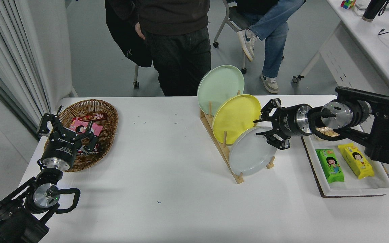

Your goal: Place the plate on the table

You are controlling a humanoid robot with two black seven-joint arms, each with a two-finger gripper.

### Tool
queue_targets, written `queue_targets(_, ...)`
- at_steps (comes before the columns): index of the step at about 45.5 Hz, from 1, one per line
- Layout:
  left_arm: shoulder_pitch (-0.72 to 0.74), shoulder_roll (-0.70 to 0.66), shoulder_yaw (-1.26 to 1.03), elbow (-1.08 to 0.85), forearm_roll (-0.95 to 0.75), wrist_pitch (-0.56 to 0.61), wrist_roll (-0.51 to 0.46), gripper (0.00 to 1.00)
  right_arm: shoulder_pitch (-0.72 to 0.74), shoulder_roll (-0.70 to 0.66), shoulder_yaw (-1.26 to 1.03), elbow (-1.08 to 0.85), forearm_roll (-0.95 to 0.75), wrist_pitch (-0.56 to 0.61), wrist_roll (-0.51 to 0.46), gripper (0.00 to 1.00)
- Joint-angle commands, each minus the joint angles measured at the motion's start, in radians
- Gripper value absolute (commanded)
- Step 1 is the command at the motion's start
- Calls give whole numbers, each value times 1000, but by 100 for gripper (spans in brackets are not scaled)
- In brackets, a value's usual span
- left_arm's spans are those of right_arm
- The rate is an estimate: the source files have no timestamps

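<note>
- Your right gripper (268, 127) is closing its fingers, at the upper right rim of the plate (250, 152); contact you cannot confirm.
- The plate stands tilted in the nearest slot of the rack (222, 148), in front of the yellow plate (235, 116) and green plate (218, 83).
- Your left gripper (67, 125) sits parked, fingers spread, over the basket (108, 118) at the left of the table (167, 175).
- The tray (366, 187) lies right of the rack.
</note>
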Motion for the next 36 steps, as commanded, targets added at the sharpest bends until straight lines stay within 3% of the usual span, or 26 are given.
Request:
queue_targets(1, 0, 0, 0, 0, 0, 0, 0, 98, -2, 3, 12, 0, 0, 0, -15, 33)
queue_targets(13, 0, 0, 0, 0, 0, 0, 0, 98, -2, 3, 14, -2, 0, 0, -29, 24)
queue_targets(36, 0, 0, 0, 0, 0, 0, 0, 98, -3, 2, 14, -20, -1, 1, -32, 20)
